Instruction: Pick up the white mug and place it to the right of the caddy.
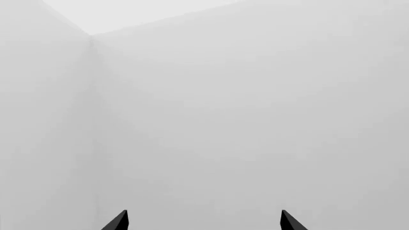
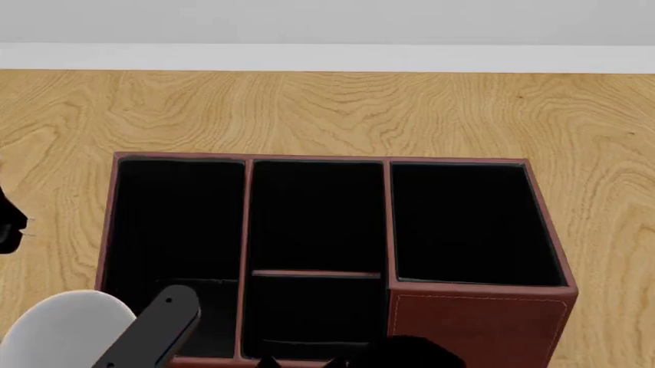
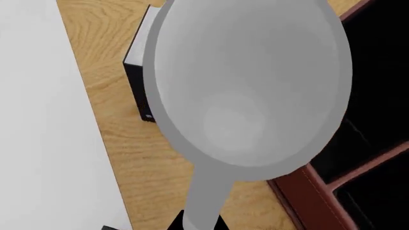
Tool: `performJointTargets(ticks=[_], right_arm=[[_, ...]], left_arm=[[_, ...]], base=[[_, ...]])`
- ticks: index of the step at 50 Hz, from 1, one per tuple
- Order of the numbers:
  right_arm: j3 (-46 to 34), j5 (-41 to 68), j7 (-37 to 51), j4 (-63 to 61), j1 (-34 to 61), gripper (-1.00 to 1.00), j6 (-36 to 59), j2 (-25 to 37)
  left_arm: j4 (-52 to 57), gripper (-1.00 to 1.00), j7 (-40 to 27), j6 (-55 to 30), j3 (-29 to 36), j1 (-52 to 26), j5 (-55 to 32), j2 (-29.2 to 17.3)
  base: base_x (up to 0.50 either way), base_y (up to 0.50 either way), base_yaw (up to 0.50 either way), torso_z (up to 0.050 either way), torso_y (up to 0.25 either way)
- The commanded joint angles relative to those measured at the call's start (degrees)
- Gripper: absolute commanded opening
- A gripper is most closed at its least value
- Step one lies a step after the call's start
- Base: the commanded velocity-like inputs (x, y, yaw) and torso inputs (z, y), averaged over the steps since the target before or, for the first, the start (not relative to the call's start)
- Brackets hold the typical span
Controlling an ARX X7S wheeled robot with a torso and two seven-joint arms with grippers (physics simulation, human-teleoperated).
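White mug (image 3: 249, 91) filled right wrist view, pinched at handle by right end effector (image 3: 201, 221); caddy (image 3: 319, 196) beside. Left end effector (image 1: 203, 221) spread, facing wall.

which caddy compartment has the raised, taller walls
The right-hand compartment of the caddy: its front wall rises above the rest, showing a stitched reddish-brown face. The left and middle sections sit lower.
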Motion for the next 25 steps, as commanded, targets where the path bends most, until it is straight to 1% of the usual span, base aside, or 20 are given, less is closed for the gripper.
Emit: performJointTargets(ticks=[1,25], right_arm=[[1.68,2.88,2.18,-1.19,2.21,-1.00,-0.91,1.89],[3.99,10.22,6.47,-2.73,7.73,-1.00,-3.62,6.57]], left_arm=[[0.06,1.00,-2.83,0.74,0.25,-0.63,-2.83,-1.73],[-0.52,1.00,-6.74,2.65,1.49,-1.77,-6.91,-4.13]], base=[[0.00,0.00,0.00,0.000,0.010],[0.00,0.00,0.00,0.000,0.000]])
